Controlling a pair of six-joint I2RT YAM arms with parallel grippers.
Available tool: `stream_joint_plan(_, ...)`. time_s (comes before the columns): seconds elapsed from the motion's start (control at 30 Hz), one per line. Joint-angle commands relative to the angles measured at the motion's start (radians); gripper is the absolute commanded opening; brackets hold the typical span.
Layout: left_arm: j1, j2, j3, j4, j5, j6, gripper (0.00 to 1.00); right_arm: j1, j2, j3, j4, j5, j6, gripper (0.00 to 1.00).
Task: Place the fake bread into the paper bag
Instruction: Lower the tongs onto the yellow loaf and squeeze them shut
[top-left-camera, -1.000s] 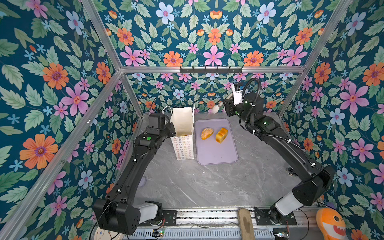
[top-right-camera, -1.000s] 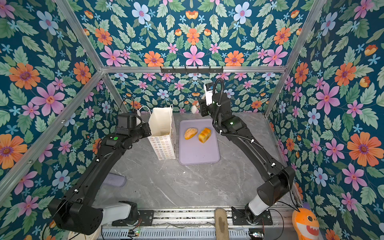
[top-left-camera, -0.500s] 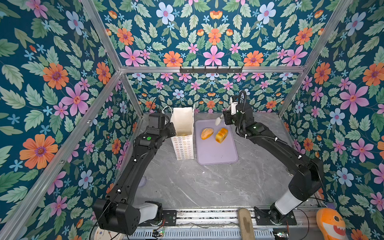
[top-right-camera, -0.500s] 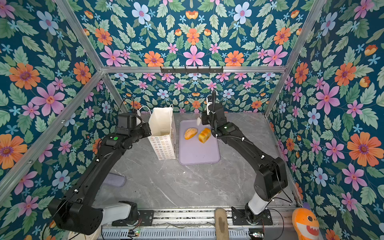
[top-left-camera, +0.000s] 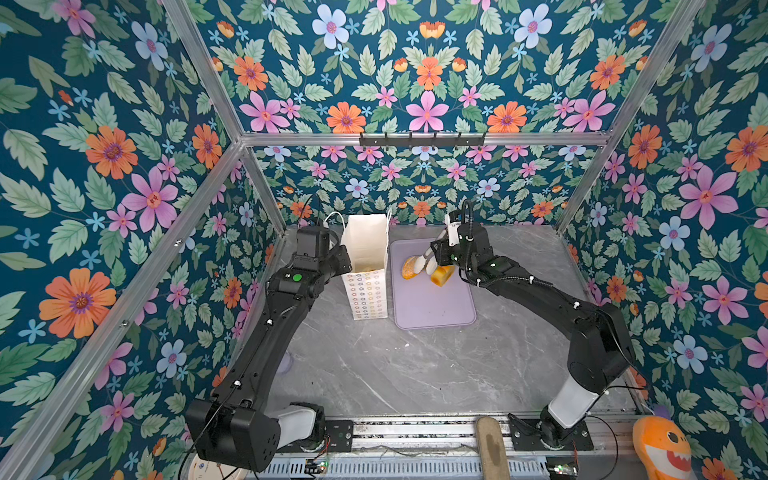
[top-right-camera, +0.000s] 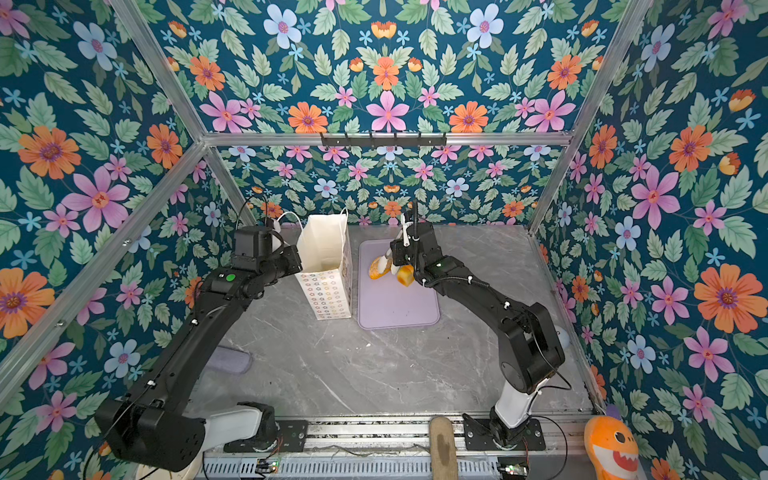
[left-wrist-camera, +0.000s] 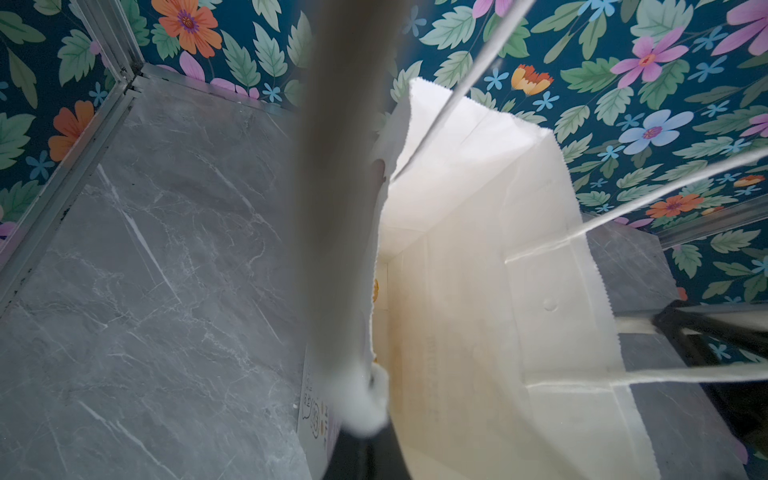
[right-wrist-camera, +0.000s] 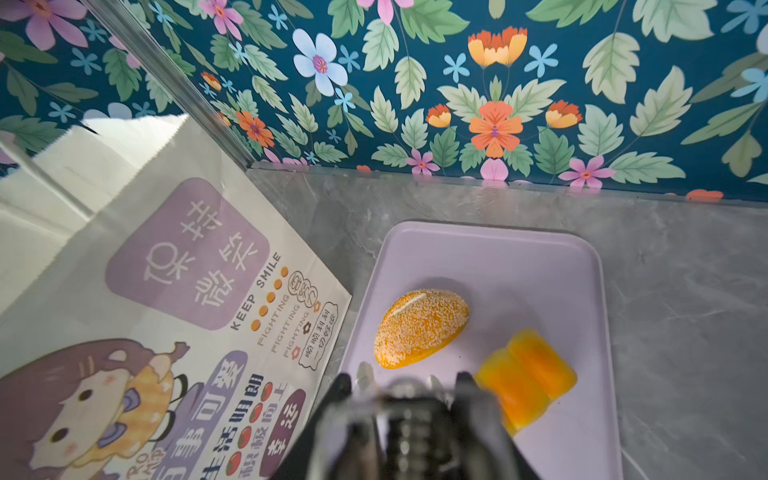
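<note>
Right hand (top-left-camera: 426, 264), narrowly parted and seemingly empty, hovers just beside the seeded roll (right-wrist-camera: 420, 328); left hand (top-left-camera: 344, 259) pinches paper bag (top-left-camera: 368, 291).

Two breads (right-wrist-camera: 419, 328) (right-wrist-camera: 525, 374), one paper bag (top-left-camera: 365, 286) — one tray (top-left-camera: 432, 307)

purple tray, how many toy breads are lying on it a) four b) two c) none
b: in the right wrist view just the seeded roll and the blocky loaf lie on the purple tray.
</note>
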Motion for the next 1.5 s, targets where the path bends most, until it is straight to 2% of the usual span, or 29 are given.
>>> stream_joint_plan(0.0,0.002,-0.004,0.002,0.001,0.002,0.001,0.00,0.005,0.028,0.030,0.074,-0.001,0.022,0.40)
stream_joint_plan(0.27,0.001,-0.008,0.011,-0.012,-0.005,0.005,0.00,0.010,0.084,0.058,0.051,0.049,-0.023,0.38)
stream_joint_plan(1.17,0.001,0.004,0.010,-0.001,0.014,0.001,0.00,0.013,-0.021,-0.057,-0.022,0.155,-0.121,0.39)
stream_joint_plan(1.47,0.001,0.003,0.006,0.006,0.022,-0.002,0.00,0.013,-0.056,-0.073,-0.023,0.115,-0.107,0.39)
